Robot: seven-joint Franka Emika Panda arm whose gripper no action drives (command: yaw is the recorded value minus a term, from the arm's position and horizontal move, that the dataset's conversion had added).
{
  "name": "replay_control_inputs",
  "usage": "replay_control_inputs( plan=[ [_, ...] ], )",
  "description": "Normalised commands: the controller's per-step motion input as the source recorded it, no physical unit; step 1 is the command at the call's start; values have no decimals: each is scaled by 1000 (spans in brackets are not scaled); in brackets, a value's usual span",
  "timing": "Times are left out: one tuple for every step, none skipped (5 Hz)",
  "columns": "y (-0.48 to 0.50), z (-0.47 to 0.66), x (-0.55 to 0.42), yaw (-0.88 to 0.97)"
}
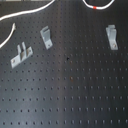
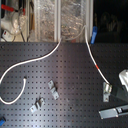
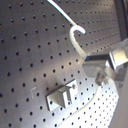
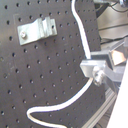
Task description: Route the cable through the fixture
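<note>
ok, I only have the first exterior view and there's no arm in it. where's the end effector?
Observer: In the second wrist view the end effector is at the cable, which runs past one finger. Can't tell if it's gripped.
Operator: Routed yet?
Observer: No. The second wrist view shows the fixture apart from the cable, nothing threaded through it.
Operator: Where does the cable go past the red band?
Observer: In the second exterior view it runs down from the red band toward the right-hand fixture, near the second exterior view's right edge.
</note>
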Motion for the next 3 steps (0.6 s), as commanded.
replay_control_inputs(
  plan=[
    [0, 14, 0, 0],
    [-38, 0, -4, 0],
    [-59, 150, -108, 0]
  ],
)
